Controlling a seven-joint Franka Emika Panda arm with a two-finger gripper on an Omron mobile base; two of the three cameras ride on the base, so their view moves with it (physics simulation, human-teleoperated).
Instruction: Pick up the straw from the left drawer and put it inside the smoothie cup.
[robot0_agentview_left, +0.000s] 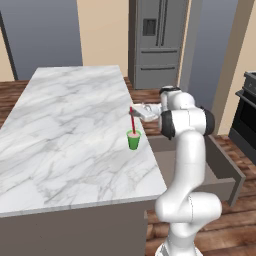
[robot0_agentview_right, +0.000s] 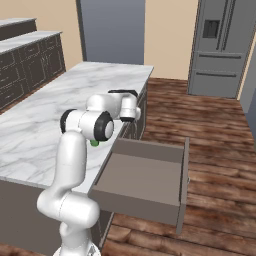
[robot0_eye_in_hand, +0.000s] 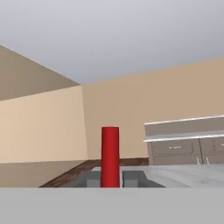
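Tool jaws pinch the red straw near its upper end, holding it upright. Straw's lower end meets the pink contents of the green smoothie cup, which stands on the marble bench near its right edge. Left drawer stands pulled open.

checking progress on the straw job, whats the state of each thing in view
straw: upright, gripped near its top, lower end in the cup
smoothie cup: upright on the island near its right edge, pink contents at the rim
left drawer: pulled open, nothing seen inside
hand: shut on the straw, above the cup
fridge: doors closed
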